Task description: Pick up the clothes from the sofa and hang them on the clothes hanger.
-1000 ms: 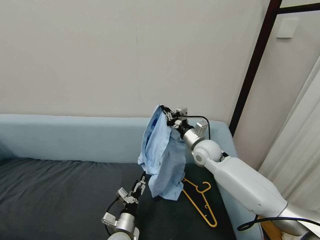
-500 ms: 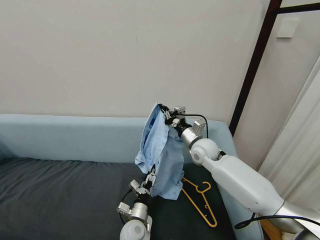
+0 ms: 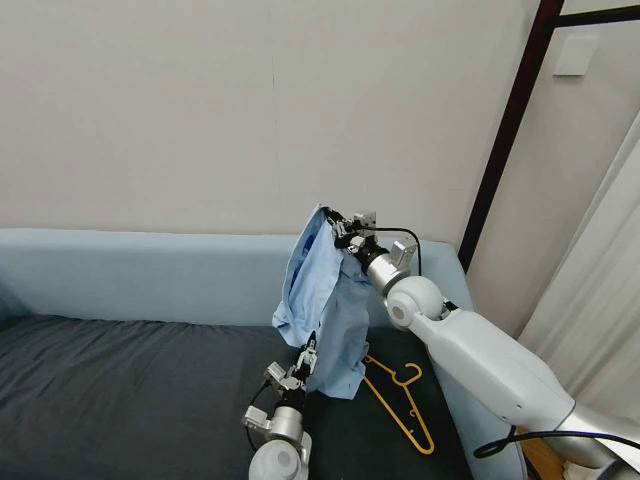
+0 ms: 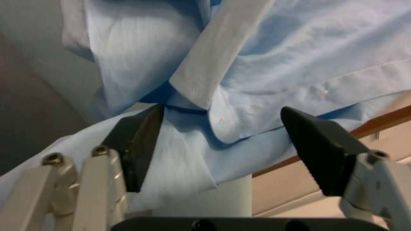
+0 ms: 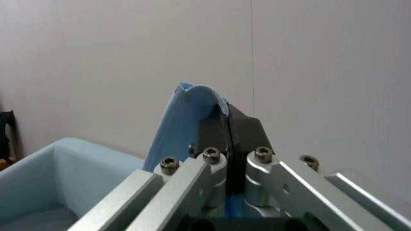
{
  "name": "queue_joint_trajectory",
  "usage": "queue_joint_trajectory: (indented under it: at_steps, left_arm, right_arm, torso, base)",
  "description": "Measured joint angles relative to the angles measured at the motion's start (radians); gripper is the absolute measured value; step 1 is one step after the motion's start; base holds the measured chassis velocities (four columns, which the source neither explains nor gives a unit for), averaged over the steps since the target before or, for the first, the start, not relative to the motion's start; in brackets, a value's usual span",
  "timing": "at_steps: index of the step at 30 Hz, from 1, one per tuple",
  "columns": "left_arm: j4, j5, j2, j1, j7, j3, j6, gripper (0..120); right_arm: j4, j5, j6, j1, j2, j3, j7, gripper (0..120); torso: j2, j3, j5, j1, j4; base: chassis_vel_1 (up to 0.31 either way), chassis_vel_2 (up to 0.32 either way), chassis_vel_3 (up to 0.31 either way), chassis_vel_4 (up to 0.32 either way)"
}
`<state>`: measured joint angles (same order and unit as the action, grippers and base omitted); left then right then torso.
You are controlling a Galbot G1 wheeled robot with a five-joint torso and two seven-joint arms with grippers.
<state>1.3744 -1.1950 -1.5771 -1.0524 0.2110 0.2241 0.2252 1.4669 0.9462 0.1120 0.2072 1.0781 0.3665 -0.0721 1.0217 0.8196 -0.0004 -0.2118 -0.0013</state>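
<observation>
Shirt (image 3: 320, 290) hangs pinched in right hand (image 3: 336, 229); left hand (image 3: 305, 353) gapes below.

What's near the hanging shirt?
The right gripper holds the shirt up. In front of its lower part: the left gripper, jaws open, above the dark seat. The yellow hanger lies alongside, one end hidden behind the cloth.
</observation>
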Motion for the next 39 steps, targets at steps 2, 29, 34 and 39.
queue_joint_trajectory:
  at_steps: [2, 29, 34, 39]
  left_arm:
    - [-0.004, 0.000, -0.012, -0.001, 0.003, 0.001, 0.000, 62]
    - [0.065, -0.014, 0.074, -0.019, 0.054, 0.040, 0.047, 0]
    - [0.136, 0.065, 0.279, 0.074, 0.084, 0.019, 0.089, 0]
    - [0.190, 0.071, 0.486, 0.201, 0.119, -0.036, 0.067, 0]
  right_arm:
    - [0.002, 0.002, -0.001, 0.001, 0.000, -0.001, -0.002, 0]
    - [0.019, 0.007, 0.003, 0.058, -0.041, -0.039, -0.007, 0]
    - [0.050, 0.005, 0.027, 0.150, -0.060, -0.082, 0.007, 0]
    - [0.082, -0.009, 0.054, 0.269, -0.069, -0.119, 0.024, 0]
  torso:
    - [0.000, 0.000, 0.0000, 0.000, 0.0001]
    - [0.000, 0.000, -0.0005, 0.000, 0.0002]
    - [0.000, 0.000, -0.0005, 0.000, 0.0002]
    - [0.000, 0.000, -0.0003, 0.000, -0.0003]
  base:
    - [0.000, 0.000, 0.000, 0.000]
    - [0.000, 0.000, 0.000, 0.000]
    - [0.000, 0.000, 0.000, 0.000]
    - [0.000, 0.000, 0.000, 0.000]
